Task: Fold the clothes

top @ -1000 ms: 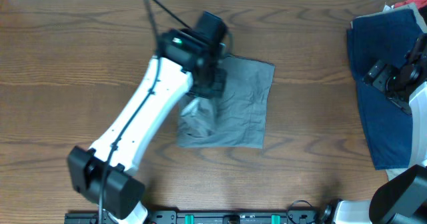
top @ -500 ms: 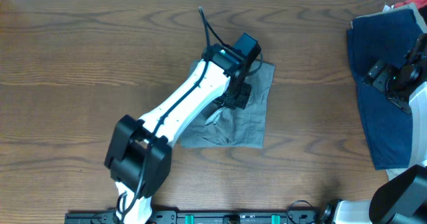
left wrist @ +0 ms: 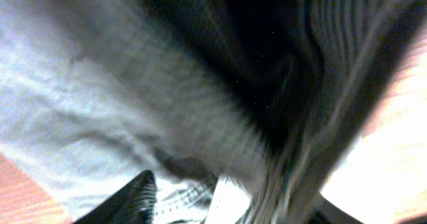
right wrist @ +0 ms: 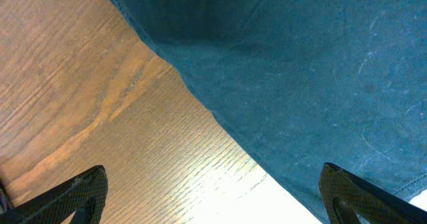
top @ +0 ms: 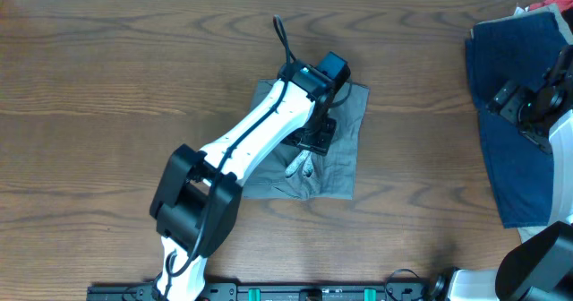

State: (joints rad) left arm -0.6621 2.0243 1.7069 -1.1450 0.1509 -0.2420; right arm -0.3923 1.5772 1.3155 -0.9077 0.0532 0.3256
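Note:
The grey clothes piece (top: 345,126) lies roughly square at the table's middle, rumpled along its left side, with a small white patch (top: 300,167) showing near its lower edge. My left gripper (top: 313,138) hovers low over its centre. In the left wrist view, blurred grey fabric (left wrist: 100,97) fills the frame and hangs loosely between the parted fingers (left wrist: 130,201), so that gripper (left wrist: 230,194) is open. A dark navy garment (top: 510,167) lies at the far right. My right gripper (top: 508,99) (right wrist: 213,204) rests open over the navy cloth's (right wrist: 300,64) left edge, holding nothing.
A bit of red cloth (top: 546,5) peeks from behind the navy garment at the back right corner. The left arm's black cable (top: 282,37) sticks up behind its wrist. Bare wooden table (top: 107,86) stretches to the left, and a mounting rail (top: 313,292) runs along the front edge.
My left arm swung right across the grey garment, dragging its bunched left part over the middle, then its jaws parted. The lump is still raised. The right arm has stayed still.

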